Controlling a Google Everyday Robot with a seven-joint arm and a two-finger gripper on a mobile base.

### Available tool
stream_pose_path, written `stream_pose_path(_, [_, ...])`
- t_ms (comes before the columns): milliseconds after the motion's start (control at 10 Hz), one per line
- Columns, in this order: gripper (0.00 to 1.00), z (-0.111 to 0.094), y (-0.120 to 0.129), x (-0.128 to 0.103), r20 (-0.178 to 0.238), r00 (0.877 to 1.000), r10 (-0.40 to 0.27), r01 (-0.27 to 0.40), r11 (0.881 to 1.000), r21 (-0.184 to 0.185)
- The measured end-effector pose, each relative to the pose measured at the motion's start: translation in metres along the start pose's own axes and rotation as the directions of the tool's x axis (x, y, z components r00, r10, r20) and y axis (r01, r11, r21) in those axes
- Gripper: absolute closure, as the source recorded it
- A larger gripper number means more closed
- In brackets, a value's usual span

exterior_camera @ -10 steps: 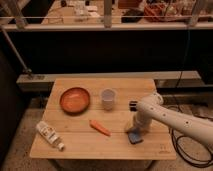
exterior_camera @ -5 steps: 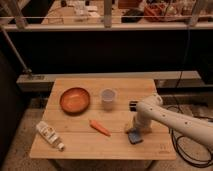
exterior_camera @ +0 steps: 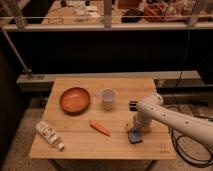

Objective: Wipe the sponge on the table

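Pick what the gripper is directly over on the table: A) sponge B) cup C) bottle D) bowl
A: the gripper is down right over the sponge at the front right of the table, while the cup, bowl and bottle all lie further left.

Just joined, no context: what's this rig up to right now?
The robot's arm reaches in from the right, with its gripper down at the blue sponge near the front right of the wooden slatted table. It looks set up for wiping. The orange bowl, white cup, carrot-shaped piece and a bottle lying on its side sit apart to the left.
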Motion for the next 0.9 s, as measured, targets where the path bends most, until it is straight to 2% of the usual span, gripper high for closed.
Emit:
stream_pose_path(300, [0.94, -0.006, -0.001, -0.001, 0.003, 1.0, -0.006, 0.006, 1.0, 0.0])
stream_pose_path(400, [0.99, -0.008, -0.002, -0.002, 0.004, 1.0, -0.008, 0.008, 1.0, 0.003])
stream_pose_path(700, [1.0, -0.012, -0.004, -0.003, 0.003, 1.0, -0.01, 0.01, 1.0, -0.005])
stream_pose_path(900, [1.0, -0.035, -0.014, -0.005, -0.017, 1.0, 0.0, 0.0, 1.0, -0.02])
